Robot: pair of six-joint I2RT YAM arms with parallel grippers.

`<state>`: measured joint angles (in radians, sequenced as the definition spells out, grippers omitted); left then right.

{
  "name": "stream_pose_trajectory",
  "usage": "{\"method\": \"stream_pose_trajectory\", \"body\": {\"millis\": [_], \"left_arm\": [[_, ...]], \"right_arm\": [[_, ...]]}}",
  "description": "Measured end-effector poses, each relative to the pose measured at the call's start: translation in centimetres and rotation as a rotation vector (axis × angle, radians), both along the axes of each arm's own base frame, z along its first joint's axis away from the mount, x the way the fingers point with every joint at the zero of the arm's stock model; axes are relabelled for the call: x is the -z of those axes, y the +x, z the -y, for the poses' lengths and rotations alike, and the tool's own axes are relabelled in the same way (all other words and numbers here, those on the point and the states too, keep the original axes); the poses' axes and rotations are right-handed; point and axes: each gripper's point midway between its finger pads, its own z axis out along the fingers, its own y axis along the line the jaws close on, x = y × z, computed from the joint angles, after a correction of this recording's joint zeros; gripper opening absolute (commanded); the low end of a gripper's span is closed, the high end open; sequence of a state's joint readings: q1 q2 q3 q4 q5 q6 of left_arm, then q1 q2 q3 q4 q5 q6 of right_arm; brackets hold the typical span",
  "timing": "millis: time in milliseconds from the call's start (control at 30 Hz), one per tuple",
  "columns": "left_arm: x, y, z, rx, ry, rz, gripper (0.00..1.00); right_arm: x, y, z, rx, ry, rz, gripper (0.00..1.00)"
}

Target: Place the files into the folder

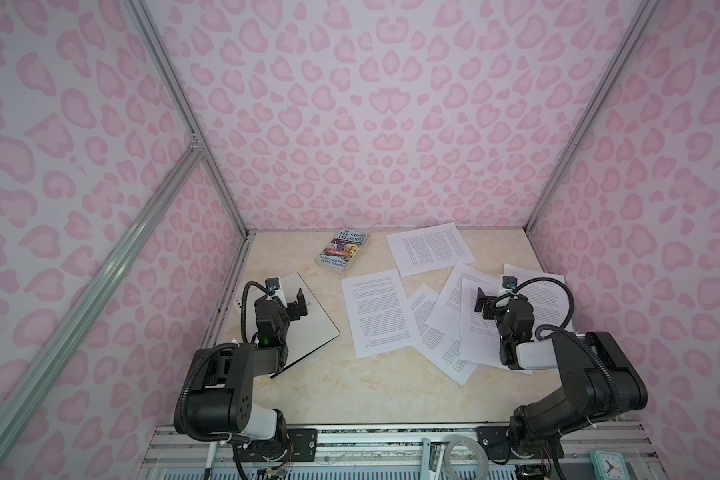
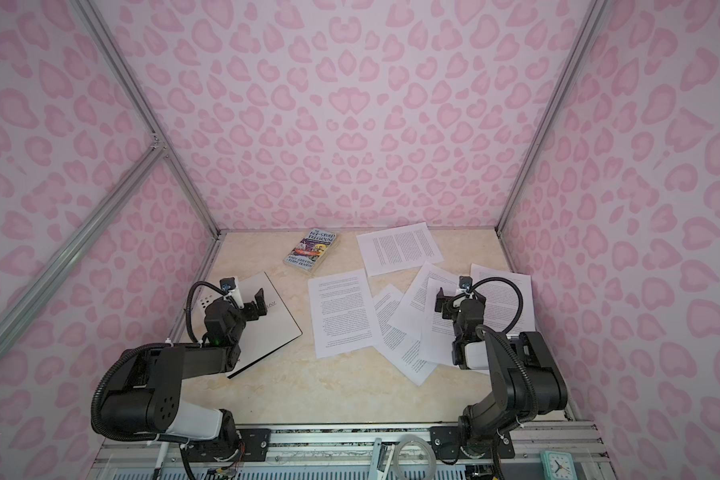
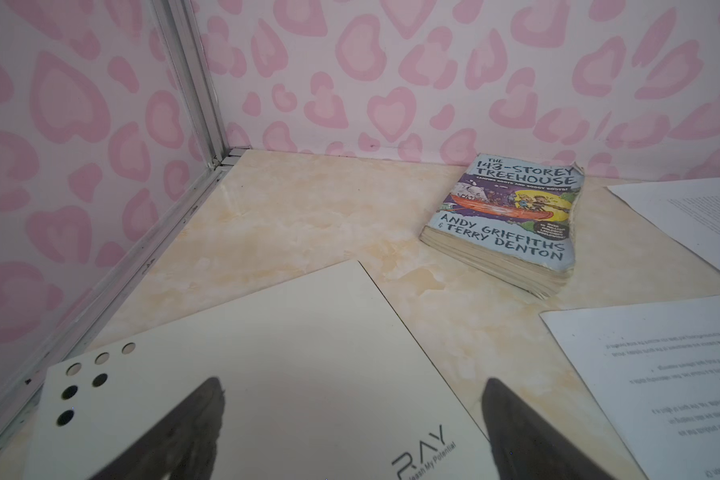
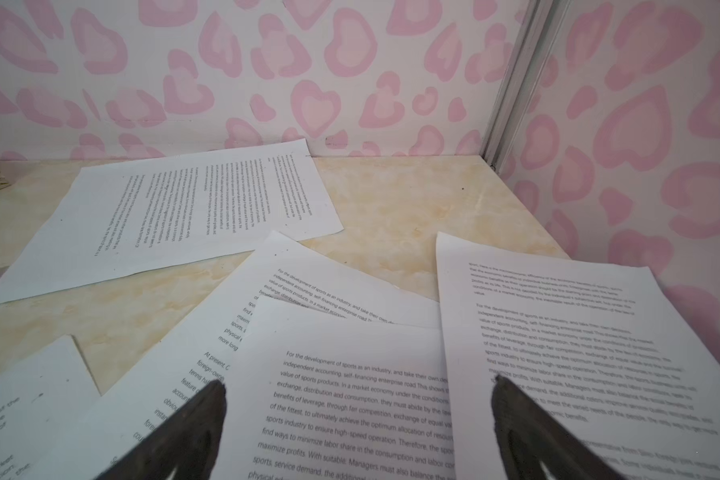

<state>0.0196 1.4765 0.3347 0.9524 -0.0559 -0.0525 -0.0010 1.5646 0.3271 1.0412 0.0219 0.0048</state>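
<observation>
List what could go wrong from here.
1. The folder lies shut and flat; the open left tool may push it along instead of lifting its cover.
2. The sheets overlap; the open right tool could drag or crumple several at once.
3. One sheet lies farthest back, a long reach, and might be missed.

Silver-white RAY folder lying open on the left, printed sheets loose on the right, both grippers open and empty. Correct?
One thing is off: the thin silver-white folder lies closed, RAY cover up, as the left wrist view shows. The rest holds: the loose white printed paper sheets are scattered on the right, and the left gripper and right gripper are both open and empty.
</observation>
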Motion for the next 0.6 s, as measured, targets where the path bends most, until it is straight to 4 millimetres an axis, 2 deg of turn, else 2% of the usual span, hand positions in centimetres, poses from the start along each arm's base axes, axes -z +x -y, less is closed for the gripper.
{"method": "stream_pose_trajectory", "body": {"millis": [200,600], "left_arm": [[0.05,-0.04,0.21,0.005,0.000,-0.001,0.98],[0.19,-0.14,0.18,0.000,0.002,-0.005,0.98]], "right_arm": [[0.18,-0.13,-0.66,-0.013,-0.010,-0.005,0.99],[0.37,-0.48,-0.59,0.006,-0.029,-0.008,0.99]]}}
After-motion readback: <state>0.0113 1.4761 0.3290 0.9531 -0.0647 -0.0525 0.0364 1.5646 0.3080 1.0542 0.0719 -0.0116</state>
